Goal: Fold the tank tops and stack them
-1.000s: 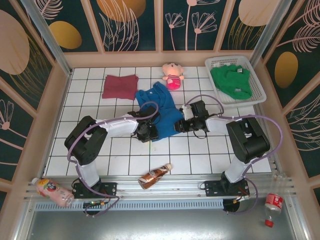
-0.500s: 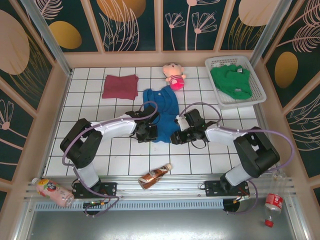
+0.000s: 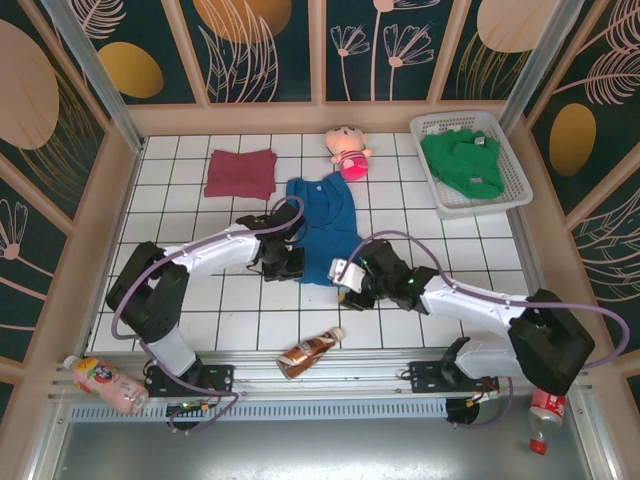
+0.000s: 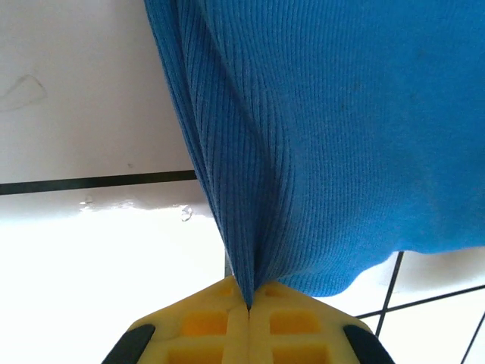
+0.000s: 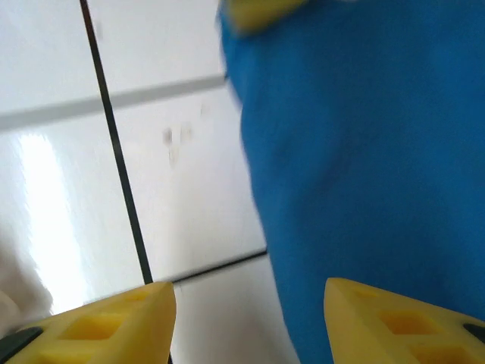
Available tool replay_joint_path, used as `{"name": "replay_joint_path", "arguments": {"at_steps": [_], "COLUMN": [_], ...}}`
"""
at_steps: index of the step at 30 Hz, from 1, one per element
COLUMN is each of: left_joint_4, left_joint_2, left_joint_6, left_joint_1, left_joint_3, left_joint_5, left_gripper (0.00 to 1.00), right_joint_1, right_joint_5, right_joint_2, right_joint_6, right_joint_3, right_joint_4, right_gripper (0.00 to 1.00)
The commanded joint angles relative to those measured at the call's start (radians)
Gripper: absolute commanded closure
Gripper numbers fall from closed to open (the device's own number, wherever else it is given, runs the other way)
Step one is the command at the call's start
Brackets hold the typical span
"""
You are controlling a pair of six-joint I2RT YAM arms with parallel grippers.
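Two pincers sat at the near hem of the blue top (image 3: pixel 320 225): my left pincer (image 4: pixel 248 303) was clamped tight on a pinched fold of it, while my right pincer (image 5: pixel 248 292) gaped beside its edge, holding nothing. The top lay mid-worktop (image 3: pixel 170 205), long axis near-to-far, straps toward the far wall. Both arms stretched low, angled inward.

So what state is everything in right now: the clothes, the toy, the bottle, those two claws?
Bright blue cloth tank top: spread out, one edge pinched.
Maroon cloth tank top: folded flat.
Green cloth tank top: crumpled in the white plastic basket.
Pink plush doll: lying down.
Brown plastic bottle: on its side.
Left claw: shut on the blue top's edge.
Right claw: open, holding nothing.
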Motion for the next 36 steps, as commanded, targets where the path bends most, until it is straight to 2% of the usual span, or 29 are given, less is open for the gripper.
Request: {"name": "replay_joint_path", "arguments": {"at_steps": [1, 5, 9, 13, 15, 21, 24, 28, 33, 36], "left_joint_4": [-0.068, -0.060, -0.072, -0.072, -0.072, -0.081, -0.088, -0.108, -0.143, -0.192], "left_joint_2": [-0.047, -0.059, -0.058, -0.068, -0.074, -0.101, -0.115, -0.150, -0.223, -0.254], "left_joint_6": [0.048, 0.058, 0.071, 0.077, 0.080, 0.088, 0.085, 0.074, 0.047, 0.049], "left_joint_1": [0.022, 0.036, 0.043, 0.051, 0.054, 0.058, 0.059, 0.059, 0.059, 0.058], "left_joint_3": [-0.013, -0.039, -0.043, -0.061, -0.074, -0.100, -0.107, -0.129, -0.174, -0.146], "left_joint_5": [0.028, 0.061, 0.058, 0.063, 0.066, 0.069, 0.078, 0.100, 0.124, 0.121], "left_gripper": [1.00, 1.00, 1.00, 1.00, 1.00, 1.00, 1.00, 1.00, 1.00, 1.00], "right_joint_1": [0.007, 0.018, 0.073, 0.096, 0.092, 0.095, 0.123, 0.168, 0.170, 0.158], "right_joint_5": [0.113, 0.175, 0.209, 0.297, 0.298, 0.216, 0.148, 0.073, -0.023, -0.097], "right_joint_2": [0.041, 0.124, 0.184, 0.227, 0.240, 0.214, 0.157, 0.076, -0.005, -0.047], "right_joint_6": [-0.198, -0.199, -0.208, -0.210, -0.216, -0.170, -0.136, -0.064, 0.007, 0.052], "right_joint_3": [-0.036, -0.021, -0.021, -0.031, -0.031, 0.016, 0.027, 0.028, 0.066, 0.131], "right_joint_4": [0.081, 0.158, 0.232, 0.285, 0.292, 0.186, 0.113, -0.004, -0.116, -0.174], "right_gripper": [0.45, 0.45, 0.47, 0.51, 0.55, 0.82, 0.91, 0.94, 0.97, 0.97]}}
